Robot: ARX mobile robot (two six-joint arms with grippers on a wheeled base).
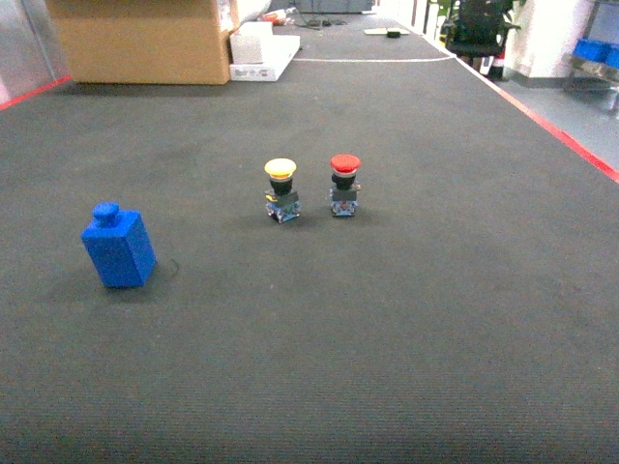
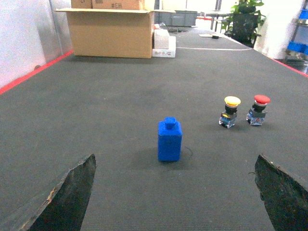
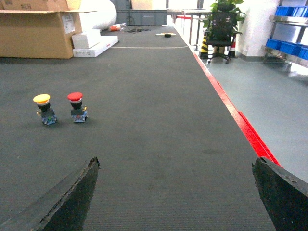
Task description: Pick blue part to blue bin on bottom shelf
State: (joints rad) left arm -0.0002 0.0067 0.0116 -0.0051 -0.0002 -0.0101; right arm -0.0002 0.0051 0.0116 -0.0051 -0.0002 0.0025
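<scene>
One blue part point(image 2: 170, 140) upright, ahead of wide-spread left gripper point(image 2: 173, 197)

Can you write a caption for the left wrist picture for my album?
Small dark-blue blocky part standing on dark carpet ahead of the open left gripper's fingers.

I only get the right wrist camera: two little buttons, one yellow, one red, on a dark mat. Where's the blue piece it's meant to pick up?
Observer: The blue part stands on the mat well to the left of the yellow-capped button, outside your picture.
Operator: Is it lying down?
Observer: No, it is upright, with its small knob on top.
Operator: Has an arm got hold of it?
Observer: No. The left gripper is open. The part sits ahead of it, lined up with the gap between its fingers, untouched.
</scene>
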